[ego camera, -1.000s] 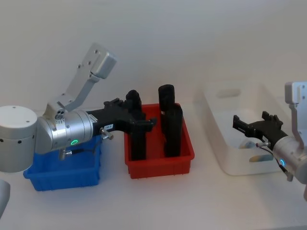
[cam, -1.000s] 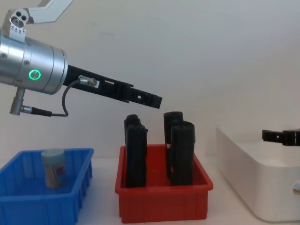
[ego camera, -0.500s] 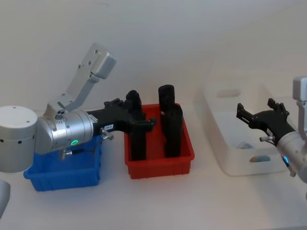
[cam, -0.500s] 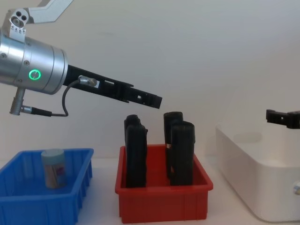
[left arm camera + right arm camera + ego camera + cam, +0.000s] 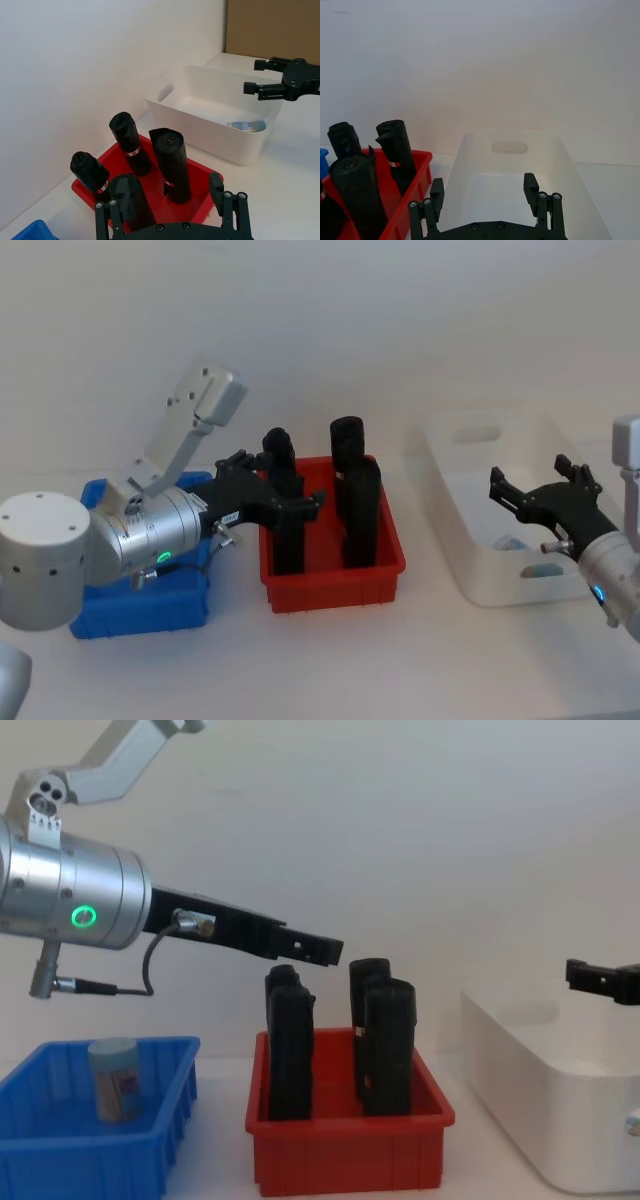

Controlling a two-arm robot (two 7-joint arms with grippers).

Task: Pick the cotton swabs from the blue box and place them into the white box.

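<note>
We see the left gripper (image 5: 305, 944) reaching out above the red bin (image 5: 350, 1162), its fingers (image 5: 224, 199) spread wide and holding nothing. Just below their tips stand the tall black rolls (image 5: 290, 1055), upright in that bin and not touched by the fingers. One jar of cotton swabs (image 5: 112, 1078) stands upright in the blue box (image 5: 155, 1160), well back from the left fingertips, low down under the arm's wrist.

The right gripper (image 5: 531, 478) hangs over the white box (image 5: 470, 575), and we see its fingers (image 5: 530, 183) set wide apart as well, with nothing between them. A second jar of cotton swabs (image 5: 246, 125) lies on its side on the floor of the white box, below the right fingers and clear of them.

The blue box, the red bin and the white box sit in a row on the bench (image 5: 330, 665), with the red bin between the two sets of fingers.
</note>
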